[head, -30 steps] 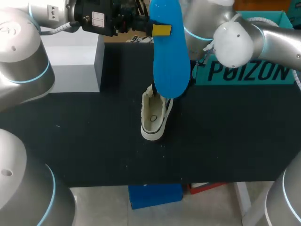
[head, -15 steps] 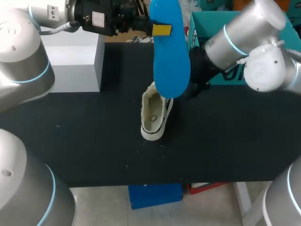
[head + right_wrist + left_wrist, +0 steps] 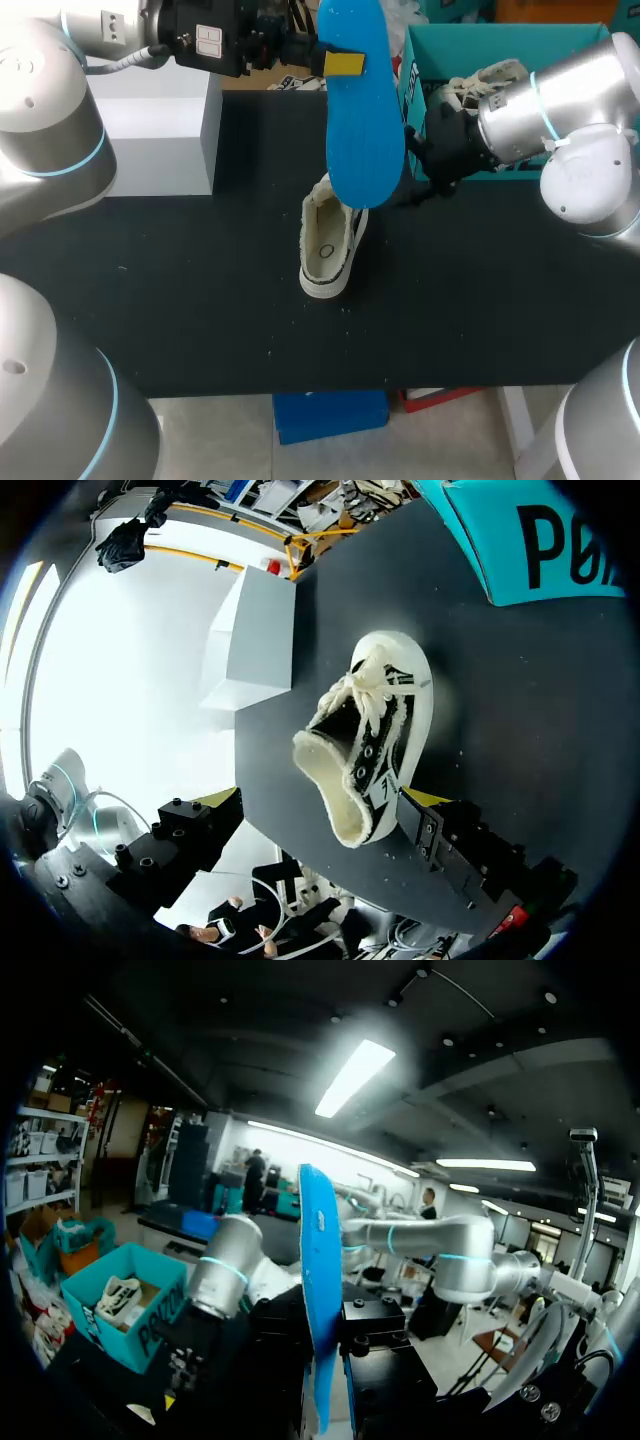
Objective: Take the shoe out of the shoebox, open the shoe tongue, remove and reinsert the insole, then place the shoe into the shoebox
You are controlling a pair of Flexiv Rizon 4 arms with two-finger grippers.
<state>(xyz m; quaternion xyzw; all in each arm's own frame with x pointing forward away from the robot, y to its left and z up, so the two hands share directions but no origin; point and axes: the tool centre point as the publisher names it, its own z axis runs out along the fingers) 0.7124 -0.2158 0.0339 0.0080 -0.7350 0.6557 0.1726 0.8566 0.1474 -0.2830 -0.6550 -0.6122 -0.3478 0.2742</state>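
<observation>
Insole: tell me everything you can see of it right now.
The insole is bright blue, smooth and flat, foam-like by its look, and out of the shoe. The left claw is shut on it near its narrower end, one yellow tip on its face. It hangs above the table, its wider end overlapping the shoe in the head view. The right wrist view shows no blue at the shoe's opening, so it looks clear of it. The left wrist view shows it edge-on, thin.
</observation>
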